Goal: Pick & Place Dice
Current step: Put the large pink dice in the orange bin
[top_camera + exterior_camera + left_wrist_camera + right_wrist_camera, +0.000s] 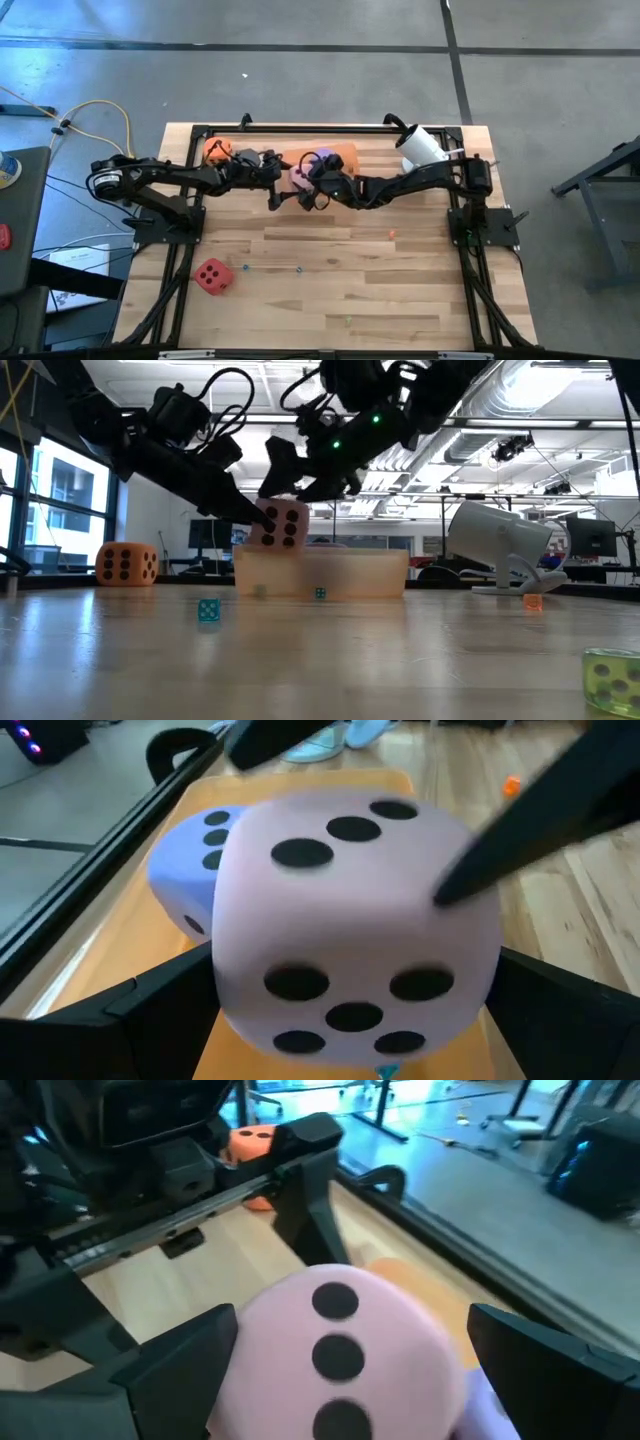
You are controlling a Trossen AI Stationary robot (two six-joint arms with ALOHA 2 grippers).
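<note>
The pink die (298, 178) (281, 524) hangs in the air at the near edge of the translucent orange tray (340, 155) (350, 572), with only my left gripper holding it. My left gripper (278, 180) (350, 1020) comes from the table's left, my right gripper (314, 178) (340, 1370) from its right. Behind the pink die, the purple die (322, 158) (185, 860) sits inside the tray. The orange die (215, 150) (126, 563) rests on the table left of the tray. The red die (213, 276) sits near the near left corner. My left gripper pinches the pink die between its two fingers (140, 1015) on two opposite side faces (235, 990), coming about level from the table's left. The die is lifted clear of the table, upright. My right gripper is open at the same die, its fingers (180, 1365) coming from the table's right. One of its fingers (520, 830) lies against the die's upper corner in the left wrist view.
A white cylindrical device (420, 148) (495, 540) stands near the far right corner. Several tiny dice lie scattered on the wood: teal ones (208, 610) (320, 593), an orange one (532, 601) and a yellow-green one (610, 680). Black frame rails (300, 128) run along the table's edges.
</note>
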